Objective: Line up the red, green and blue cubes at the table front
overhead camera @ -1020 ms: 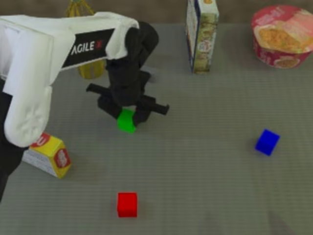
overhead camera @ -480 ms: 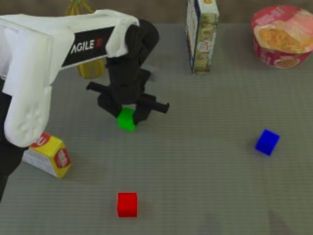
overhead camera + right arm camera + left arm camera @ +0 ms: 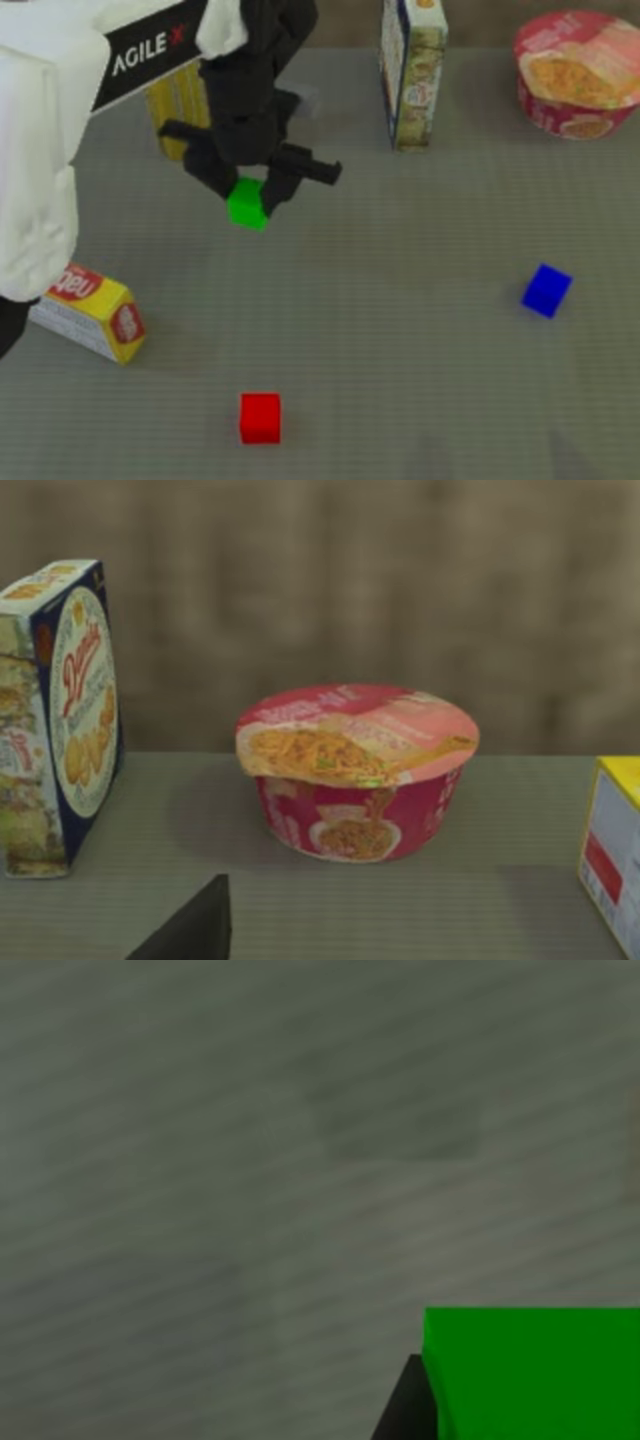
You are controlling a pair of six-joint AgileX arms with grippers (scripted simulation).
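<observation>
My left gripper [image 3: 246, 196] is shut on the green cube [image 3: 245, 208] and holds it above the table [image 3: 400, 300] at the back left of centre. In the left wrist view the green cube [image 3: 535, 1375] fills the corner beside one dark finger [image 3: 405, 1410], over bare tabletop. The red cube [image 3: 260, 417] rests near the front edge, left of centre. The blue cube [image 3: 546, 290] lies turned at an angle on the right side. My right arm is out of the top view; only a dark edge of my right gripper [image 3: 190, 930] shows in its wrist view.
A yellow food box [image 3: 95, 315] lies at the left. A tall biscuit box [image 3: 412, 70] stands at the back centre and a noodle cup [image 3: 578, 72] at the back right. A yellow object [image 3: 175, 100] stands behind my left arm.
My left gripper has risen with the green cube and shifted toward the back left. The red and blue cubes have not moved.
</observation>
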